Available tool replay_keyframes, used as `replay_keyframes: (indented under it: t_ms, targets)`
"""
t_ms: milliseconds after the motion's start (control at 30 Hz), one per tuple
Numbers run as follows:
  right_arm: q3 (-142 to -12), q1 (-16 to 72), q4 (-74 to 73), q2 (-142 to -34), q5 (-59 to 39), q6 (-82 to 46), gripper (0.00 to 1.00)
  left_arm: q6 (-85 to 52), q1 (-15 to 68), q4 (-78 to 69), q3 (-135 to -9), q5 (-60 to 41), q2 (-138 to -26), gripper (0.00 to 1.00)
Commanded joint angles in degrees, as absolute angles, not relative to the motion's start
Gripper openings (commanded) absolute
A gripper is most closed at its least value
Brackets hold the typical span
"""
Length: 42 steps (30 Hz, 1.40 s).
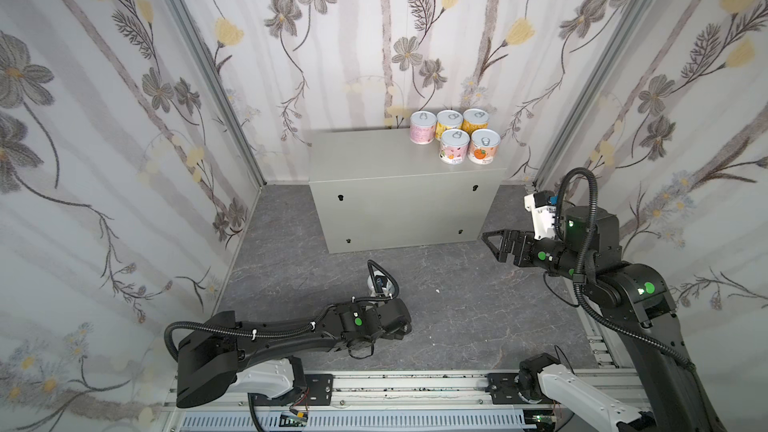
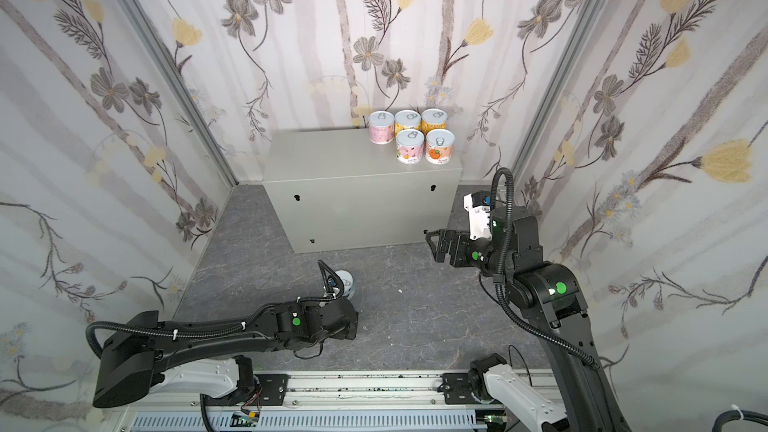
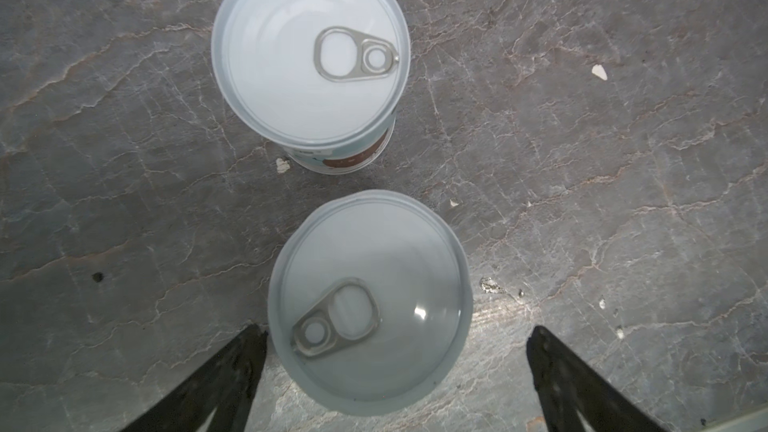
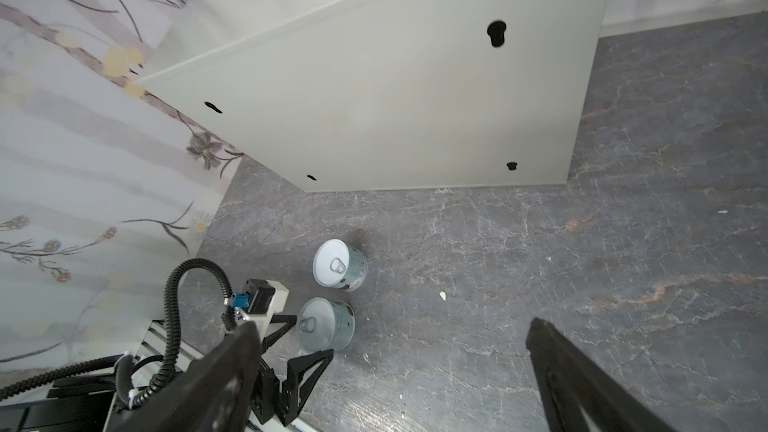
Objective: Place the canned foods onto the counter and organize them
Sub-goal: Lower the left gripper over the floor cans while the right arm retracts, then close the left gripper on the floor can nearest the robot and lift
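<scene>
Several canned foods (image 1: pixel 454 146) (image 2: pixel 410 146) stand upright in a tight group on the right part of the counter (image 1: pixel 365 160) (image 2: pixel 320 155). Two light blue cans remain on the dark floor: a far one (image 3: pixel 309 51) (image 4: pixel 338 263) and a near one (image 3: pixel 370 301) (image 4: pixel 326 324). My left gripper (image 3: pixel 395 330) (image 4: pixel 305 340) is open, its fingertips either side of the near can without touching it. In both top views my left wrist hides most of these cans. My right gripper (image 1: pixel 498 245) (image 2: pixel 436 245) (image 4: pixel 392 326) hangs open and empty by the counter's lower right front corner.
Flowered walls close in the left, back and right sides. The counter's left half (image 1: pixel 345 147) carries nothing. A metal rail (image 1: pixel 415 384) with both arm bases runs along the front edge. Small white chips (image 4: pixel 442 295) lie on the floor (image 1: pixel 478 317).
</scene>
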State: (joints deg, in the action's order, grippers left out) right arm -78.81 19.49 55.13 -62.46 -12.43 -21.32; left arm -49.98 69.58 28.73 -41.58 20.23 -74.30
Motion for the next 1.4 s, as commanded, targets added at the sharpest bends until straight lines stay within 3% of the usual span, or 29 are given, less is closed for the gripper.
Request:
replay_keyframes:
  t_ms: [0,600,967,1167,1367]
  targets:
    - [-77.1,19.6,57.8,-62.1,-11.6,-19.5,1.00,-51.0,69.3,28.5,-42.6,20.6,-75.7,0.99]
    - [-74.1,19.7,56.2,-60.7,-12.7,-18.8,1.00,-48.9,66.8,29.4,-44.1,16.7,-78.4,0.90]
    - [-72.9,19.8,53.3,-60.3,-14.6,-18.0,1.00,-46.1,64.3,31.4,-46.4,16.7,-79.0,0.72]
    - [-72.6,19.8,51.7,-60.6,-15.5,-17.2,1.00,-44.8,63.6,32.9,-48.0,15.9,-79.8,0.72]
    - [-72.4,19.7,51.3,-60.2,-15.3,-16.5,1.00,-43.8,63.5,36.4,-50.9,16.6,-79.3,0.66]
